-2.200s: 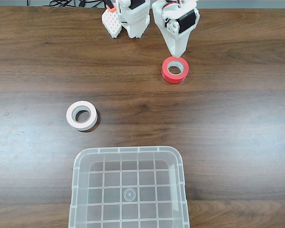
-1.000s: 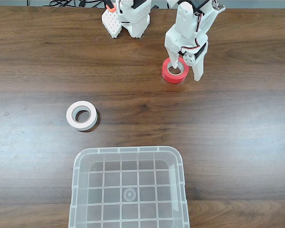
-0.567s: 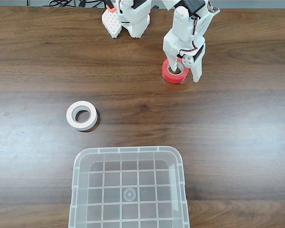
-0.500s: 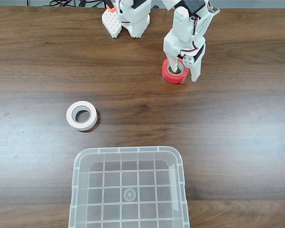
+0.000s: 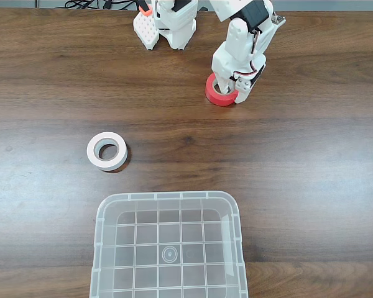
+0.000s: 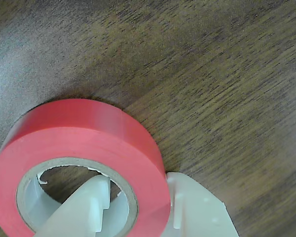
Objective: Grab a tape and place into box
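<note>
The grasp is in hand: the gripper (image 5: 231,94) pinches the tape (image 5: 215,95) wall at the table's (image 5: 311,161) far side, one finger (image 6: 81,207) inside the core. Next it should lift and carry to the near box (image 5: 101,248), avoiding the white roll (image 5: 107,151).

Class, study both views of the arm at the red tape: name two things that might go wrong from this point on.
1. The gripper pinches only one wall of the red tape, one finger inside the core, one outside; such a narrow hold may let the roll swing or slip when lifted.
2. The box sits across the table, with the white roll near that stretch; a dropped roll could land beside it.
</note>
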`<state>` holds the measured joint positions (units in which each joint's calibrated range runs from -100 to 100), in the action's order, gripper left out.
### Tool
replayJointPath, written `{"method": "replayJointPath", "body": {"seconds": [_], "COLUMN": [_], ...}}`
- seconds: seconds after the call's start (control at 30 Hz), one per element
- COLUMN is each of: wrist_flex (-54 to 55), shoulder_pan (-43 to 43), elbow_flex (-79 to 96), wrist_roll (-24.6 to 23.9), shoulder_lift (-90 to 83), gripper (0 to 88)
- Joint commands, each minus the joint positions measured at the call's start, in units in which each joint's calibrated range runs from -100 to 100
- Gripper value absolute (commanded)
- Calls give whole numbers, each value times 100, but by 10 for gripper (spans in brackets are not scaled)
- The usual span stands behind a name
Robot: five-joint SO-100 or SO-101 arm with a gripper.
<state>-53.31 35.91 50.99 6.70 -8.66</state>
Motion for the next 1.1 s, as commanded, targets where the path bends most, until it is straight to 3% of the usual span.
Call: {"method": "replayJointPath", "body": {"seconds": [0.0,0.4,0.57,0.87,1.07], "wrist_flex": [-603,-1074,-1005,236,365], "shoulder_pan": [-351,-424,-409,-409,-409], "elbow_flex": [-1039,-1380,-758,512,424], "wrist_roll": [-6,68,68,73,73], "shoulder_lift": [-187,-992,-992,-992,-1032], "gripper": [107,115,117,117,125]}}
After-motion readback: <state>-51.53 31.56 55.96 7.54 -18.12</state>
